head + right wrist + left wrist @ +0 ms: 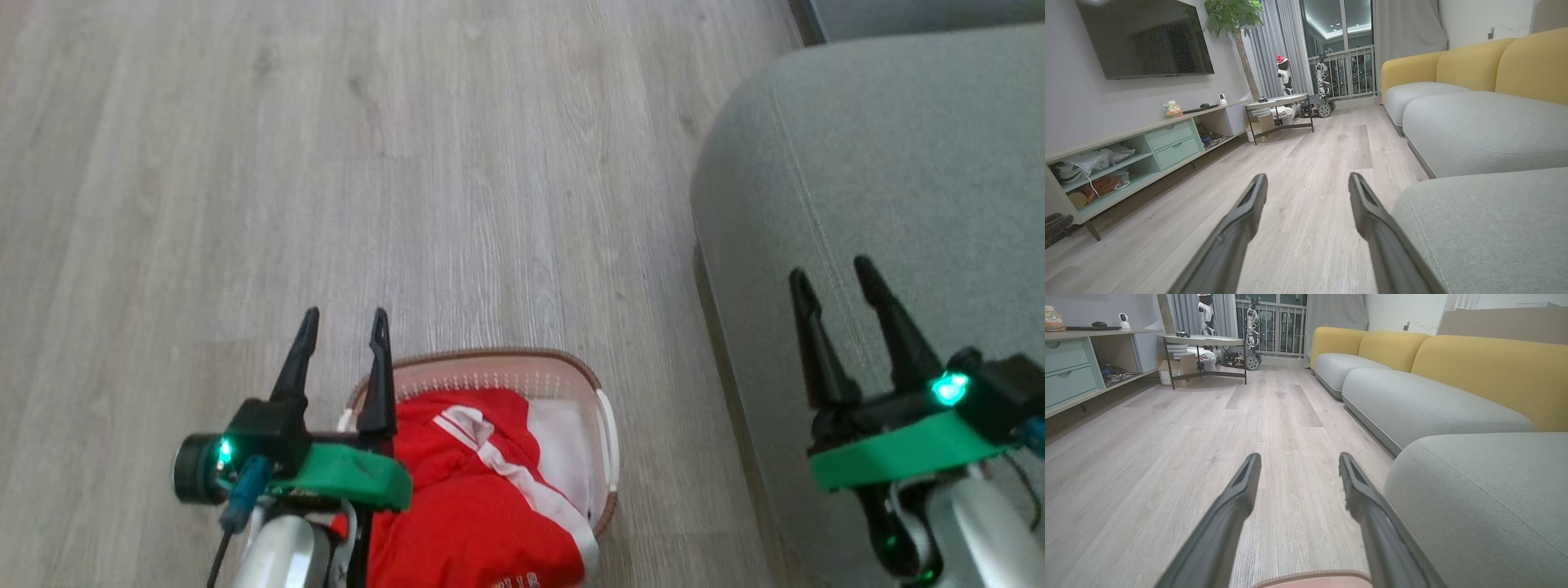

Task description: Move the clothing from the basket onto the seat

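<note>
The basket [490, 360] is sitting on the pale wood floor [424, 163]. The red clothing [473, 506] is lying heaped inside it, filling the basket's left and near part. A white stripe is running across the top fold, and a trace of white lettering is peeking out at the near edge. A white liner [563, 449] is showing along the basket's right wall. The left gripper [344, 317] is hanging at the basket's left rim with its two dark fingers spread apart and nothing between them. One finger is crossing in front of that rim in the head view, and in the left wrist view the brown rim is showing low down between the fingers. Whether that finger is touching the rim, I cannot tell. The grey-green seat [882, 163] is lying to the basket's right, with a strip of bare floor between them. The right gripper [829, 271] is hovering over the seat, well apart from the basket. Its fingers are also standing apart and gripping nothing, and no clothing is resting on the seat.
</note>
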Tool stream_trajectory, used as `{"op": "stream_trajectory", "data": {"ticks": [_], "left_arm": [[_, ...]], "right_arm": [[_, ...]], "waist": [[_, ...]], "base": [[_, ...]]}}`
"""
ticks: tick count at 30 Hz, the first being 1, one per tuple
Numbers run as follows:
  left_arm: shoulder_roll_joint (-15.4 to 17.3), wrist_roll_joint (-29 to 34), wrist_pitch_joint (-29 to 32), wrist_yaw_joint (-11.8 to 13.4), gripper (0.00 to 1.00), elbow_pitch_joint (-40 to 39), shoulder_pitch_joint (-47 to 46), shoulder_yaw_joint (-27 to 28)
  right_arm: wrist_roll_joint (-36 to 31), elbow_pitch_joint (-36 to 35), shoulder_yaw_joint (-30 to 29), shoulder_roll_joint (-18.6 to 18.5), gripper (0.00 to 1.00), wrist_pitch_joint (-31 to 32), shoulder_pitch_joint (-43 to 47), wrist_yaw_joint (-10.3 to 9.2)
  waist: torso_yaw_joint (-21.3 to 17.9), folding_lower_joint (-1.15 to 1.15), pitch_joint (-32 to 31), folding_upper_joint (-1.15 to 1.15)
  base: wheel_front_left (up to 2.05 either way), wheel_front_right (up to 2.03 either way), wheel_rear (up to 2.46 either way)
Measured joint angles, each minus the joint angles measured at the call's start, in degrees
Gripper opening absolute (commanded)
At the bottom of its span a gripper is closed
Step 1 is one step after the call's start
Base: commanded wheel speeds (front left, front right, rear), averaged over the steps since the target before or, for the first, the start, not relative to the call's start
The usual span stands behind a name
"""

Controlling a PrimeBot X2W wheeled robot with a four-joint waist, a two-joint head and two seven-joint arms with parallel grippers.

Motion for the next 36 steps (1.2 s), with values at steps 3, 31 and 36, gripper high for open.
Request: {"op": "stream_trajectory", "data": {"ticks": [3, 31, 36], "left_arm": [[0.0, 0.0, 0.0, 0.7, 1.0, 0.7, -1.5, -0.1], [-0.3, -11.1, 0.0, -7.2, 1.0, 44.6, -28.3, -0.5], [-0.4, -12.0, 0.4, -9.8, 1.0, 55.4, -34.6, -2.4]], "right_arm": [[0.8, -0.7, 0.0, -1.1, 1.0, 0.0, -1.7, 0.0], [7.9, -8.4, -0.4, -6.4, 1.0, -0.1, -18.5, 0.0], [8.2, -10.5, -1.9, -6.8, 1.0, -0.3, -21.1, 0.0]], "waist": [[-0.9, 0.0, 2.1, 0.0], [-7.6, 0.0, 30.0, 0.0], [-8.8, 0.0, 34.6, 0.0]], "base": [[0.0, 0.0, 0.0], [0.0, 0.0, 0.0], [0.0, 0.0, 0.0]]}}
